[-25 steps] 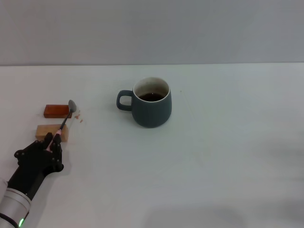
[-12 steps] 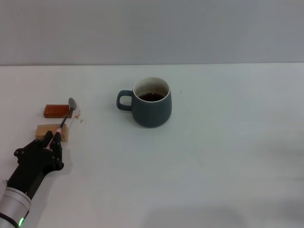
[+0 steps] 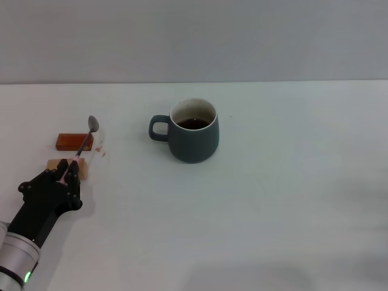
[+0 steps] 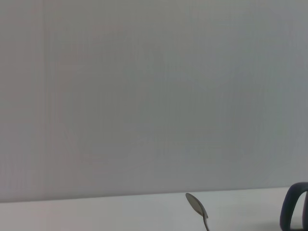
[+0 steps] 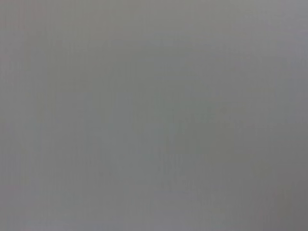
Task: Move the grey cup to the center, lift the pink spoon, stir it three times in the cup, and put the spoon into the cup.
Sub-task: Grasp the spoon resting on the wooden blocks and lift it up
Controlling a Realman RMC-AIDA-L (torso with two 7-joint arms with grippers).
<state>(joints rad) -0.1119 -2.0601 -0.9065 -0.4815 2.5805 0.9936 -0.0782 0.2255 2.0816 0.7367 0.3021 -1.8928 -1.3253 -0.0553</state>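
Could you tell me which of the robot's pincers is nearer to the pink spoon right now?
The left. The left pincer is shut on the pink spoon at its handle end, by the tan block. The right pincer appears in no view.

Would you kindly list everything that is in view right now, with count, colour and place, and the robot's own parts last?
grey cup: one, dark blue-grey with a pale rim, dark liquid inside, near the middle of the table, handle toward the robot's left.
pink spoon: one, pale pink handle with grey metal neck and bowl, held by its handle end at the table's left, bowl raised and pointing away from the robot.
red-brown block: one, on the table at the left, beside the spoon's neck.
tan block: one, just nearer the robot than the red-brown block, partly hidden by the claw.
table: one, white.
left claw: one, black, at the near left, shut on the spoon's handle.
right claw: not in view.
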